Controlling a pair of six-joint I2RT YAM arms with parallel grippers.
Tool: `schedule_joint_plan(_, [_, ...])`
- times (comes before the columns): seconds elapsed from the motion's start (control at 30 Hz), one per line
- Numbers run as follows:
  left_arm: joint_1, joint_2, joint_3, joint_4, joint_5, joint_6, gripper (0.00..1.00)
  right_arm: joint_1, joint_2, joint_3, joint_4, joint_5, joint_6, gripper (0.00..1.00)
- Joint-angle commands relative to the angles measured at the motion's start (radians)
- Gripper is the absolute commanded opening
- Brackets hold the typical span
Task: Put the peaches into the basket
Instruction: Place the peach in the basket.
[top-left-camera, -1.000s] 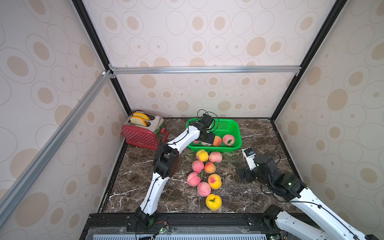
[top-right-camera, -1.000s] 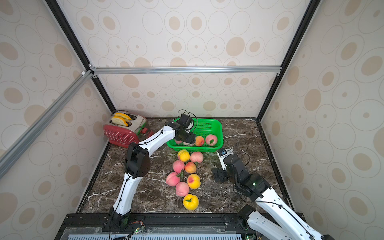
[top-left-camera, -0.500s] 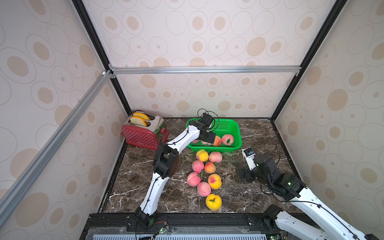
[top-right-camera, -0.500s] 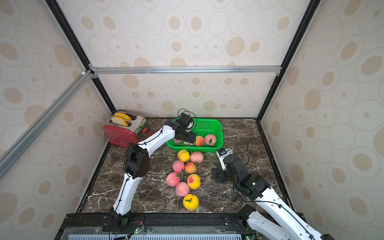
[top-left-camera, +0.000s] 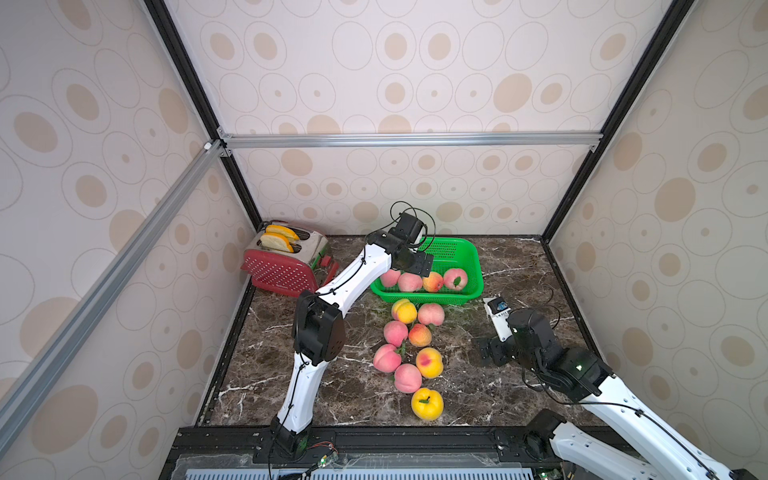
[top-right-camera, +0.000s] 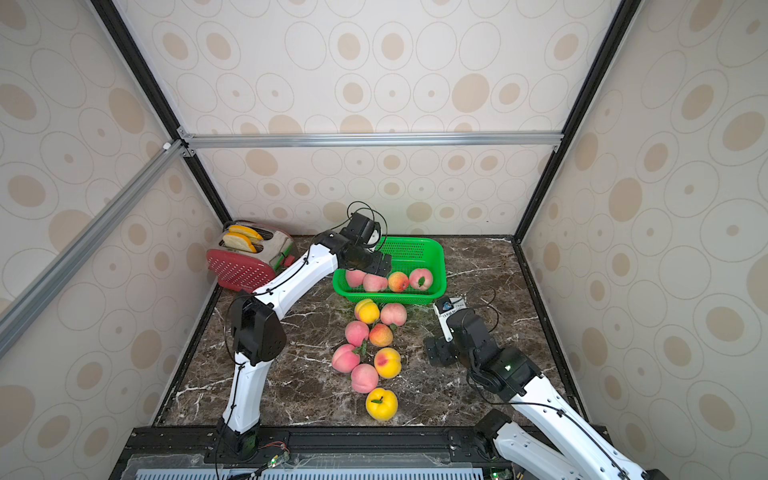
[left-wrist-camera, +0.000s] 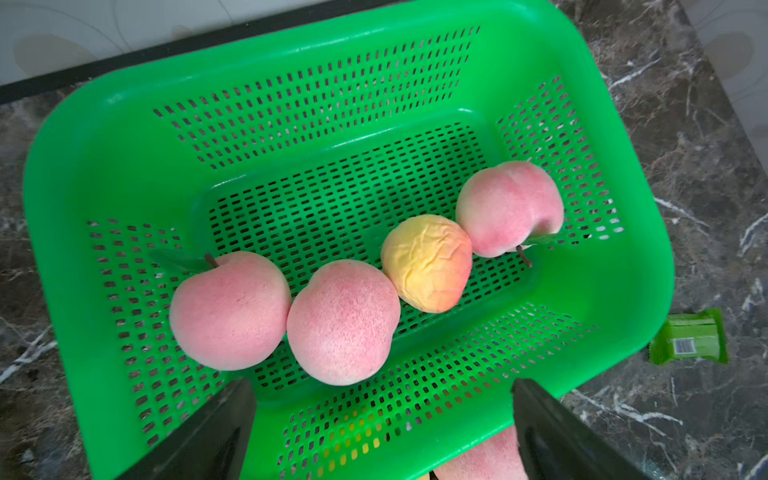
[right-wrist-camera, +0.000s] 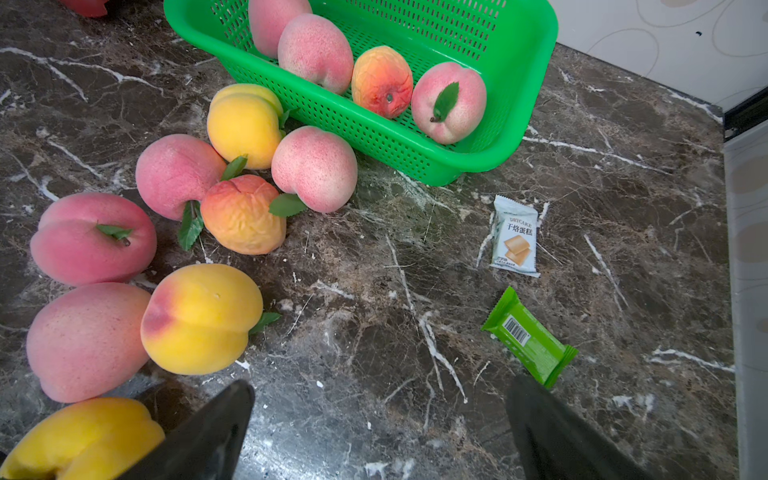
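- Your right fingers (right-wrist-camera: 208, 436) hang wide apart above the worktop (right-wrist-camera: 374, 291), empty and unmoved.
- Eight peaches (top-left-camera: 429, 362) lie loose there, as before.
- Your left fingers (left-wrist-camera: 208, 440) have spread wide and hold nothing above the basket (top-left-camera: 453, 249), which has four peaches inside.

We're opening the left gripper (left-wrist-camera: 382, 386) over the basket (left-wrist-camera: 623, 270): the jaws, partly closed a second ago, are now standing wide, with both fingers (left-wrist-camera: 208, 436) clear of the fruit. The pink peach (left-wrist-camera: 343, 322) just beyond them is no longer being gripped and is sitting free on the basket floor, touching its neighbours on either side.
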Motion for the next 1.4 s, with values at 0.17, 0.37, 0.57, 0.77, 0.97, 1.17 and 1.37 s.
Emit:
schedule_joint_plan(0.17, [0.000,-0.083,-0.021,-0.051,-0.029,0.026,0.99,-0.003,-0.033,0.025,-0.052,-0.003,0.018,1.00])
schedule_joint_plan(0.37, [0.000,-0.181,-0.116,-0.048,-0.046,0.026,0.99,-0.003,-0.047,0.026,-0.094,0.013,0.032,1.00])
schedule_joint_plan(0.57, [0.000,-0.364,-0.347,-0.012,-0.075,0.032,0.99,-0.001,-0.039,0.040,-0.116,-0.046,0.050,1.00])
schedule_joint_plan(0.77, [0.000,-0.564,-0.608,0.044,-0.089,0.019,0.99,0.154,0.022,-0.015,-0.057,-0.051,0.160,1.00])
schedule_joint_plan(0.97, [0.000,-0.744,-0.858,0.074,-0.087,0.001,0.99,0.481,0.128,0.007,-0.039,0.140,0.348,1.00])
schedule_joint_plan(1.17, [0.001,-0.877,-1.010,0.089,-0.068,-0.036,0.99,0.673,0.223,0.005,0.066,0.176,0.471,1.00])
schedule_joint_plan(1.37, [0.003,-0.930,-1.081,0.107,-0.069,-0.053,0.99,0.773,0.368,0.023,0.120,0.167,0.547,1.00])
